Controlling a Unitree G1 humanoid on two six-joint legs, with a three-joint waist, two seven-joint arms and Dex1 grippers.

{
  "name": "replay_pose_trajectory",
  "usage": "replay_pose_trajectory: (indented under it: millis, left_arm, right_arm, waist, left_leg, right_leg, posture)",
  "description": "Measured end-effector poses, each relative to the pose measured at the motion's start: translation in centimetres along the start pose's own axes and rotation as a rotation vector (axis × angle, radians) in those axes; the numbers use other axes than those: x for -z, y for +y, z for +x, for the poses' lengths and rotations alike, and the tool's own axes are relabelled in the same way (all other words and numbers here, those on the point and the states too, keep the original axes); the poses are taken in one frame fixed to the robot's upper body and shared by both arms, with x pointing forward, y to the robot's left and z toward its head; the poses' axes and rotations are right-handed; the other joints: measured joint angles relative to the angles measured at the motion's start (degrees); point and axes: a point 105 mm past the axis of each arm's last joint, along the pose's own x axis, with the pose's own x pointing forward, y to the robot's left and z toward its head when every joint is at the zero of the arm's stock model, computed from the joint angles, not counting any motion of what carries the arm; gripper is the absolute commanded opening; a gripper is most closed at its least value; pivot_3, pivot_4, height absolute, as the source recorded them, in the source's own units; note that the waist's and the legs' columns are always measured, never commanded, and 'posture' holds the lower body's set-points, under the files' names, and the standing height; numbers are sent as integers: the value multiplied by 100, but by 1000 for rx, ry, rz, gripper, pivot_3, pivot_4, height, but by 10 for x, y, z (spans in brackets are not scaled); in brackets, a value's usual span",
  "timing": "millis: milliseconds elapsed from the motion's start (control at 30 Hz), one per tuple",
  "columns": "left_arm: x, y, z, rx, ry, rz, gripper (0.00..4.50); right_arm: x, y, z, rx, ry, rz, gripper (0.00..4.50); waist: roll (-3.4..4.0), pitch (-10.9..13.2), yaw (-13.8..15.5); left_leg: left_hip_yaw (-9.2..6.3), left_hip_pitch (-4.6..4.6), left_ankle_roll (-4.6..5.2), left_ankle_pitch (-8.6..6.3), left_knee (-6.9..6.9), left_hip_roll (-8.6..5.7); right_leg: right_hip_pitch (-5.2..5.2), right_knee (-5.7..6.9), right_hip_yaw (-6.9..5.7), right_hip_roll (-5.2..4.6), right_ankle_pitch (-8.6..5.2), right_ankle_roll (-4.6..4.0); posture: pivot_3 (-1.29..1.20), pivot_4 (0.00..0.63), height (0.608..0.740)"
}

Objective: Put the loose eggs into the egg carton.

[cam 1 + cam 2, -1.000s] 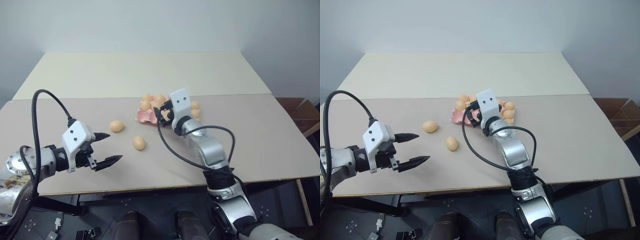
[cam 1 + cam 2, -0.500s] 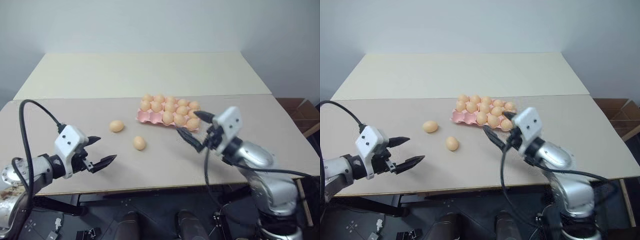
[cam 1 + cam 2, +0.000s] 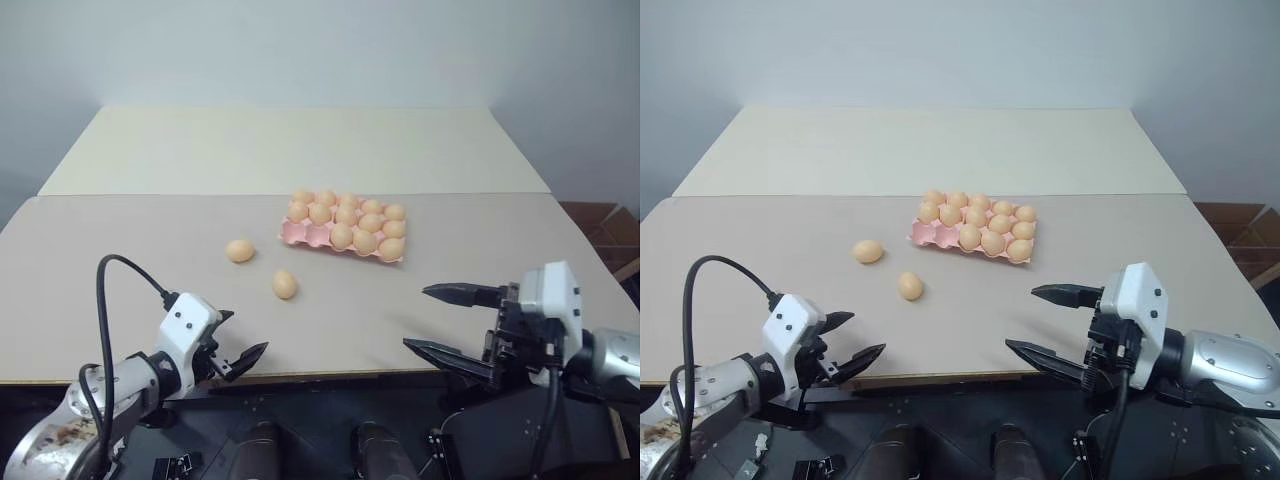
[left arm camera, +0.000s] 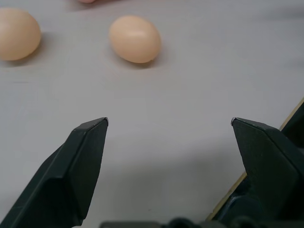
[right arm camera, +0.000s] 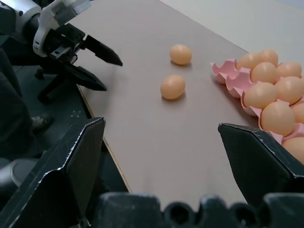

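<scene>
Two loose eggs (image 3: 240, 250) (image 3: 285, 285) lie on the tan table, left of the egg carton (image 3: 297, 235). The carton is pink and holds several eggs, with bare cups at its near left corner. My left gripper (image 3: 243, 332) hangs open and empty at the table's near edge, with the closer egg (image 4: 135, 39) some way beyond its fingertips. My right gripper (image 3: 415, 317) stands open and empty at the near right, well short of the carton (image 5: 228, 78). The right wrist view takes in both loose eggs (image 5: 172, 87) and the left gripper (image 5: 111, 73).
A paler second table (image 3: 290, 150) adjoins the far side. A brown cardboard box (image 3: 610, 225) sits off the right end. The table's near edge (image 3: 340, 372) runs just under both grippers, with dark floor below.
My right gripper pulled back from over the carton to the near right edge, uncovering the carton. My left gripper sank and drew back toward the near edge. Both stayed open.
</scene>
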Motion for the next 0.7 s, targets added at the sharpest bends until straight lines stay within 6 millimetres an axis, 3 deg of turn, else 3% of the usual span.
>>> replay_pose_trajectory:
  millis: [133,400,700]
  left_arm:
    - [-2,-3,14,-58,-4,12,4500]
    - [-28,-11,54,-47,-61,36,4500]
    - [-45,-5,83,-32,-66,21,4500]
  right_arm:
    - [-1,1,0,0,-1,5,4463]
    - [-4,2,4,-11,-10,-11,4463]
    - [-9,4,9,-32,-23,-35,4463]
  waist:
    - [-4,-1,11]
    - [-7,-2,84]
    - [-8,-2,97]
  left_leg:
    - [-2,-2,0,0,4,-2]
    - [-6,-7,0,0,6,-6]
    - [-11,-10,1,0,7,-9]
  right_leg:
    - [3,-2,0,0,0,2]
    - [5,-5,-2,2,6,5]
    - [5,-7,-2,3,13,4]
  posture:
    - [0,150,740]
    - [0,150,740]
    - [0,150,740]
